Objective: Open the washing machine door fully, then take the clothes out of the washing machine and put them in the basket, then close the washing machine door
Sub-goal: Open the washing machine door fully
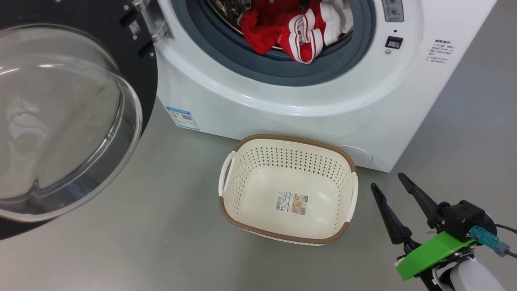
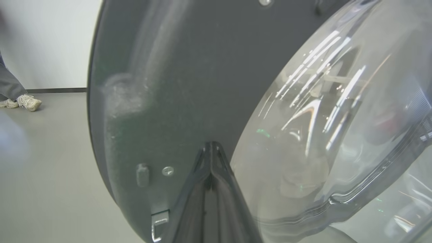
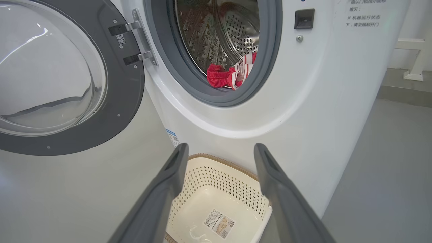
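The washing machine door (image 1: 60, 121) stands swung wide to the left, its glass bowl bulging toward me. The white washing machine (image 1: 307, 101) holds the red and white clothes (image 1: 299, 30) at the lip of its drum, also seen as clothes (image 3: 229, 74). Below it on the floor sits the cream basket (image 1: 347, 161) with nothing but a paper label inside. My right gripper (image 1: 387, 182) hovers open to the basket's right, fingers pointing at the machine. My left gripper (image 2: 211, 148) is shut, its tips close against the door's dark inner face (image 2: 175, 84) beside the glass.
Grey floor (image 1: 141, 242) lies in front of the basket and under the door. A person's shoe (image 2: 28, 102) stands far off by the wall. A step and white frame (image 3: 411, 60) are right of the machine.
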### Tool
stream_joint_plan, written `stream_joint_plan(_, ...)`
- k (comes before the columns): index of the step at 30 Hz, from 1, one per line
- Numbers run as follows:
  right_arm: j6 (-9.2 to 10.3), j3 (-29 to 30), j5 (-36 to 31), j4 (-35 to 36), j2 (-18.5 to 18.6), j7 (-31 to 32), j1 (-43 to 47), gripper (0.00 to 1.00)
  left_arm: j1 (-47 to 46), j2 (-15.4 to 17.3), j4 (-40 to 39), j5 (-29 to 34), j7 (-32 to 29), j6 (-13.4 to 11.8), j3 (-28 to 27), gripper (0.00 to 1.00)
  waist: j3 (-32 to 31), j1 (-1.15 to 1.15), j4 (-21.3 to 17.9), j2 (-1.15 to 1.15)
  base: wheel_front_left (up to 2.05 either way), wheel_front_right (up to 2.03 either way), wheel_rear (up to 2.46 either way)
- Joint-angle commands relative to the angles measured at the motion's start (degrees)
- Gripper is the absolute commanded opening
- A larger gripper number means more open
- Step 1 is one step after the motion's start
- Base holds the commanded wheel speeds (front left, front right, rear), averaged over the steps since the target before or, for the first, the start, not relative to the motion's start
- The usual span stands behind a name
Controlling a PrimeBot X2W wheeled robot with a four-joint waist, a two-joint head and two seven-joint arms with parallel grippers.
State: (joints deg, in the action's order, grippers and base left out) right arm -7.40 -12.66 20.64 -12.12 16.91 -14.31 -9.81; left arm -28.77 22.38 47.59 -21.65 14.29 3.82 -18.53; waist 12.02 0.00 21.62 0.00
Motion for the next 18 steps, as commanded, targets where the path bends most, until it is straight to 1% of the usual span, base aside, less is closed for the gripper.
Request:
stream_joint_plan(1, -0.09, -1.5, -0.7, 1.4, 0.5, -0.7, -1.6, 1.0, -2.0, 4.6, -0.9, 0.7, 0.7, 0.3, -2.1, 0.0, 0.0, 0.0, -0.1, 0.0, 0.0, 0.0, 0.0)
stream_joint_plan(5, -0.09, -1.5, -0.6, 1.2, 0.4, -0.7, -1.8, 1.0, -2.8, 4.8, 0.8, 2.0, 0.7, 1.0, -3.6, 0.0, -0.1, 0.0, -0.4, 0.0, 0.0, 0.0, 0.0)
stream_joint_plan(9, -0.09, -1.5, -0.6, 1.0, 0.3, -0.7, -1.5, 1.0, -2.7, 4.2, 1.9, 2.9, 0.7, 2.0, -4.6, 0.0, -0.7, 0.0, -0.3, 0.0, 0.0, 0.0, 0.0)
stream_joint_plan(13, -0.09, -1.5, -0.5, 1.0, 0.1, -0.7, -1.1, 1.0, -1.8, 2.6, 1.6, 2.9, 0.7, 2.9, -5.4, 0.0, -1.5, 0.0, -0.1, 0.0, 0.0, 0.0, 0.0)
stream_joint_plan(18, -0.09, -1.4, -0.3, 0.9, -0.1, -0.7, -0.5, 1.0, 1.0, -0.5, -1.8, 3.4, 0.7, 3.5, -5.3, 0.0, -2.9, 0.0, 0.5, 0.0, 0.0, 0.0, 0.0)
